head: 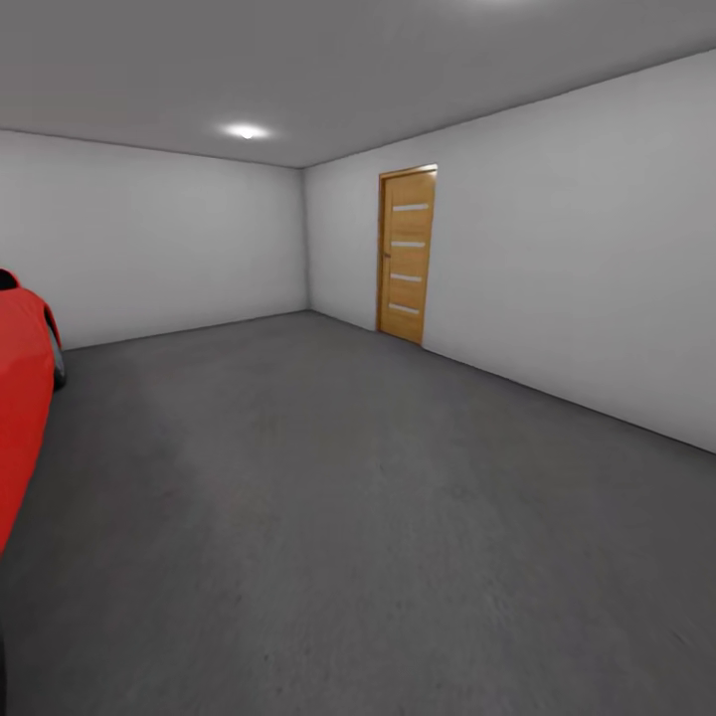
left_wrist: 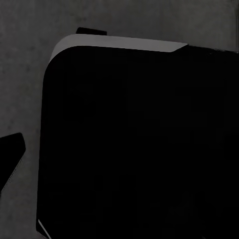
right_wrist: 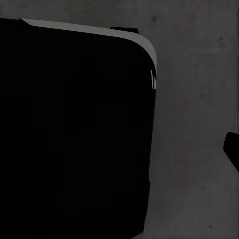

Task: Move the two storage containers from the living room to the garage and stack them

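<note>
The garage floor [head: 328, 517], dark grey and rough, spreads across the lower half of the head view and meets pale grey walls [head: 557, 268] at the back and along the right. A red car [head: 20, 418] cuts into the left edge of the frame. A wooden door [head: 407, 254] with four pale slots stands in the right wall, just right of centre. A round ceiling light [head: 246, 130] glows at upper left. Both wrist views look down on the same grey flooring [left_wrist: 22, 74] past a large black rounded body [left_wrist: 139, 144]; how the jaws stand cannot be told.
</note>
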